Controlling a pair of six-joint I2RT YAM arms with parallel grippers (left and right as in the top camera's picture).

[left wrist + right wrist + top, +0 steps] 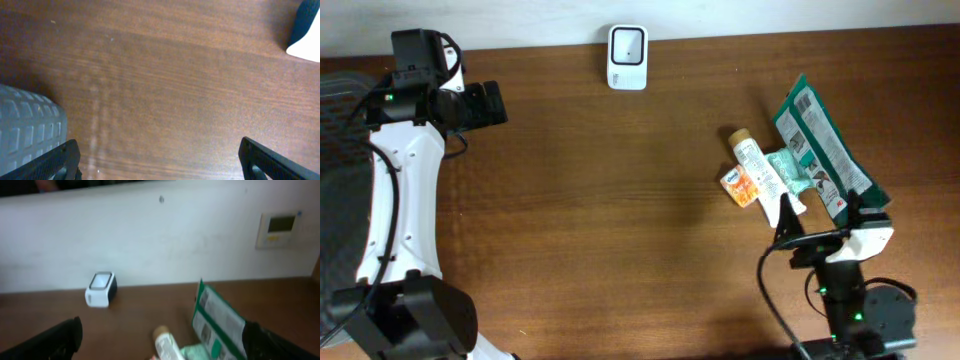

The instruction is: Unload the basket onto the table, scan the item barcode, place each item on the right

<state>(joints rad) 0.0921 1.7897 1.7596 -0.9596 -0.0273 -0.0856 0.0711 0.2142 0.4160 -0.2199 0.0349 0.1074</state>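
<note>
The white barcode scanner point(627, 57) stands at the table's far edge, mid-table; it also shows in the right wrist view point(101, 289). The items lie in a pile at the right: a green printed packet point(825, 145) point(217, 317), a white tube with a tan cap point(758, 165) point(165, 342), a mint sachet point(790, 170) and a small orange packet point(741, 186). My right gripper point(825, 215) hovers open just on the near side of the pile, with nothing between its fingers. My left gripper point(485, 103) point(160, 160) is open and empty at the far left, over bare wood.
A grey plastic basket stands at the table's left edge beside the left arm. A white wall runs behind the table, with a wall panel point(279, 229) on it. Brown tabletop point(620, 220) spreads between the arms.
</note>
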